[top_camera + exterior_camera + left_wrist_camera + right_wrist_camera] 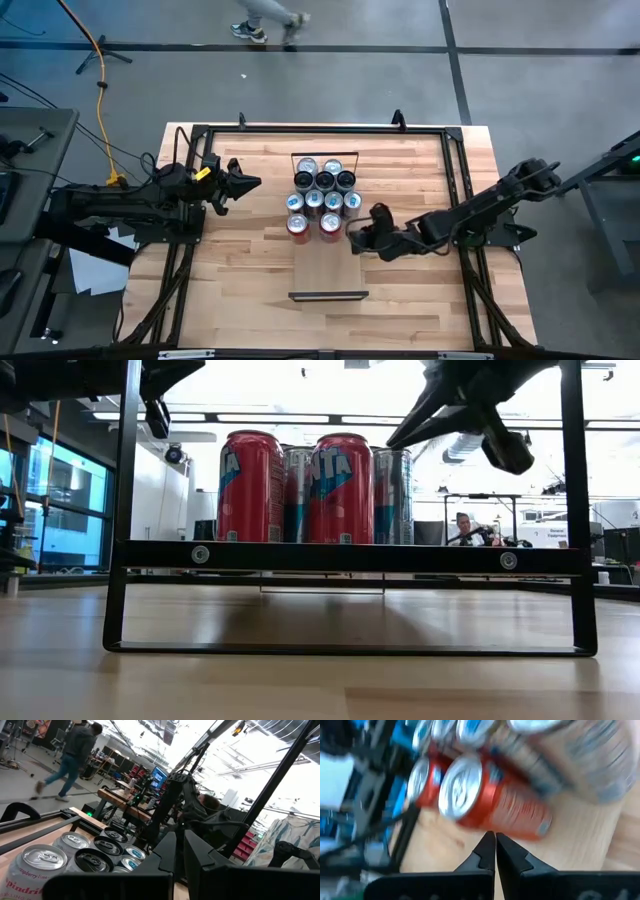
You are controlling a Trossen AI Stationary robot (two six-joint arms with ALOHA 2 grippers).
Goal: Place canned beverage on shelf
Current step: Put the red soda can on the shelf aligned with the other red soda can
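Note:
The shelf (330,270) is a pale plank held up on a black frame above the table's middle, with a black rail (350,557) at its near end. Several cans stand upright on its far half, silver and dark-topped ones behind and two red ones (298,224) (330,224) in front. My right gripper (352,236) is shut and hangs just right of the nearer red can (490,802), slanting down toward it with its tips (495,840) short of the can. My left gripper (252,183) is shut and hovers left of the cans (42,862), well above the table.
A black tube frame (450,200) runs round the tabletop. The near half of the plank is bare wood. Papers (100,260) lie off the table's left side. A person (265,25) walks on the floor beyond the far edge.

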